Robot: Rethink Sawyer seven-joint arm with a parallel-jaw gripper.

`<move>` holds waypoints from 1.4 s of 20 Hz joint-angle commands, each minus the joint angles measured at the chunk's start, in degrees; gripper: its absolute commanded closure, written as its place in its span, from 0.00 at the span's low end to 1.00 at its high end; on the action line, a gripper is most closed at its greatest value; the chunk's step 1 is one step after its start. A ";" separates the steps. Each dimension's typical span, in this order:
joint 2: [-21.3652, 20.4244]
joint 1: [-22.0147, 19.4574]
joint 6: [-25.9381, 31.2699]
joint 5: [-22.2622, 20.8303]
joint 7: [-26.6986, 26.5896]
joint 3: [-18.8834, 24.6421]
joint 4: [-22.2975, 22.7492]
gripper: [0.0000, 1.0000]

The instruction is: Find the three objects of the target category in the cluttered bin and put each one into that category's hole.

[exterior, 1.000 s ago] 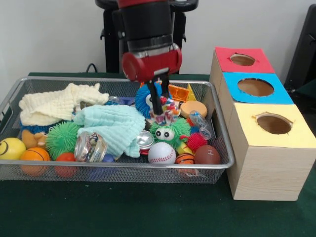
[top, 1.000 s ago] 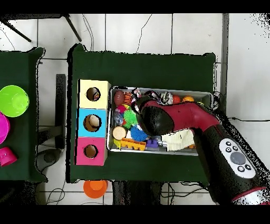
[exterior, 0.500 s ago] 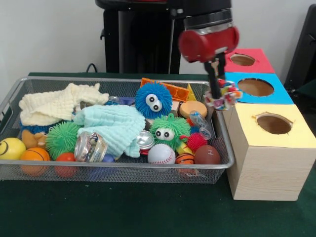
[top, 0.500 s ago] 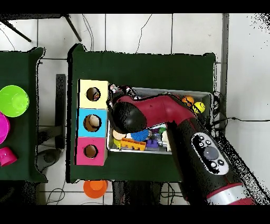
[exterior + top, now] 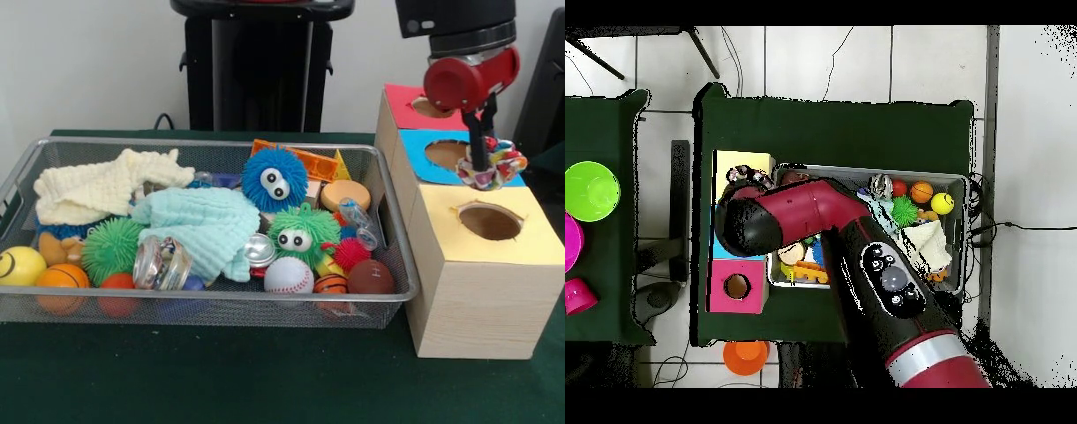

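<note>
The ruffled cloth bundle [image 5: 491, 165] is a small bunched knot of busy print, red, blue, yellow and white, and it hangs at the upper right of the front view, pinched between the closed fingers of the gripper [image 5: 479, 161]. It is clear of the box top, just above and behind the yellow-ringed hole [image 5: 489, 221]. Only this one printed bundle shows; in the overhead view it peeks out over the yellow card at the upper left of the arm [image 5: 747, 177].

The wire mesh bin [image 5: 212, 304] fills the left and centre of the front view. In it lie one cream cloth [image 5: 101, 185], one mint cloth [image 5: 203, 224], one blue fuzzy ball with eyes [image 5: 274, 179], one green fuzzy ball with eyes [image 5: 303, 232], one baseball [image 5: 289, 275] and one small brown football [image 5: 371, 276], among other small toys.

Three holes run along the pale wooden boxes: red-ringed [image 5: 433, 106], blue-ringed [image 5: 448, 155], and yellow-ringed.

Bin and boxes stand on a dark green table cover [image 5: 221, 380]. A plain pale wall [image 5: 88, 62] rises behind; the overhead view shows a white tiled floor [image 5: 865, 60].
</note>
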 commanded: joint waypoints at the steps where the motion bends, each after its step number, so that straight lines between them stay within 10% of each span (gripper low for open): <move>1: 1.87 2.73 2.94 2.21 14.60 -8.52 -5.24 1.00; 28: 7.00 7.40 -5.20 4.56 11.90 -14.05 -4.81 1.00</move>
